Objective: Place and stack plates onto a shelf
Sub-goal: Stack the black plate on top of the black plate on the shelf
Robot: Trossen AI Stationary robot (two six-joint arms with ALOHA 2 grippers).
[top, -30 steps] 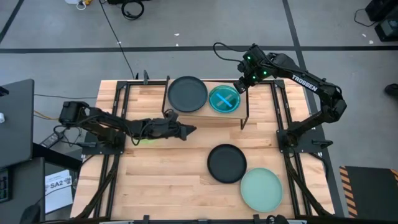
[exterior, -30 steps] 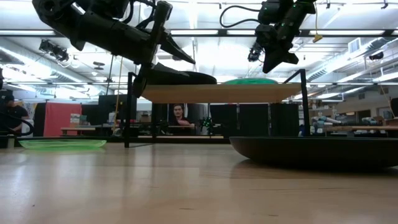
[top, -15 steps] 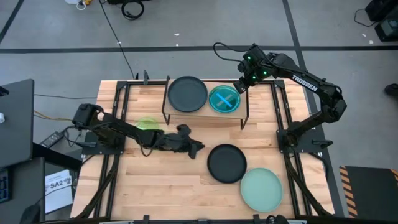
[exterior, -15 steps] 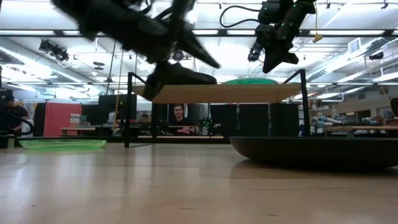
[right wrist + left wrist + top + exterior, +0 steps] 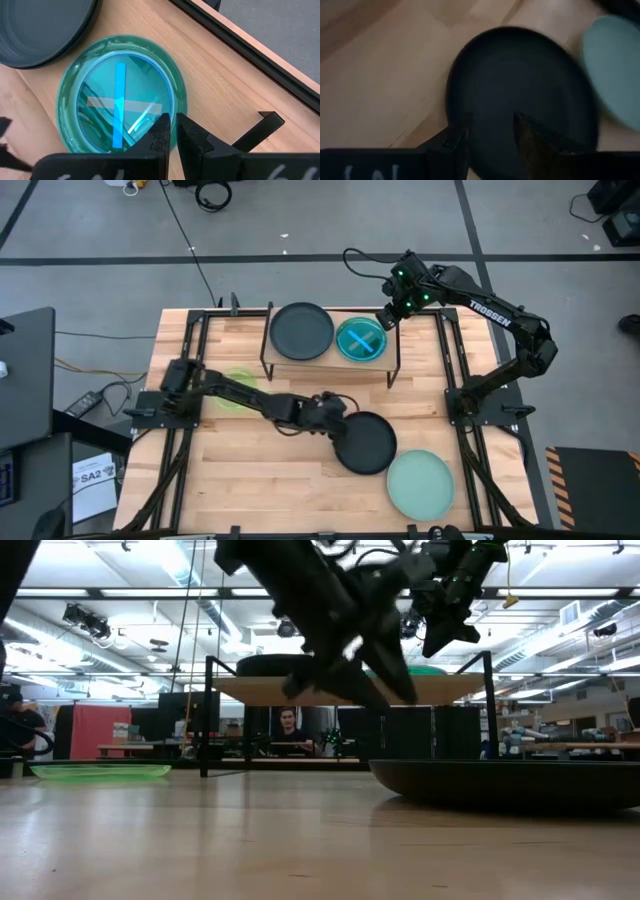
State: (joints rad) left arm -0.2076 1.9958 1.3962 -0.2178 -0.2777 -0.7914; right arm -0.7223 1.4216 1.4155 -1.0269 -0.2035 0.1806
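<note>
Low view: left pincer [image 5: 385, 690] hides shelf [image 5: 450, 688] middle.

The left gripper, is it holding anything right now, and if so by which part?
Nothing. The left gripper is open, hovering over the near rim of the black plate on the table. The right gripper, nearly shut, holds nothing above the blue plate.

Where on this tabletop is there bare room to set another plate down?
Bare wood lies near the front edge, left of the black plate and below the lime green plate. The front right is crowded: the pale mint plate touches that black one. The wooden shelf is full.
</note>
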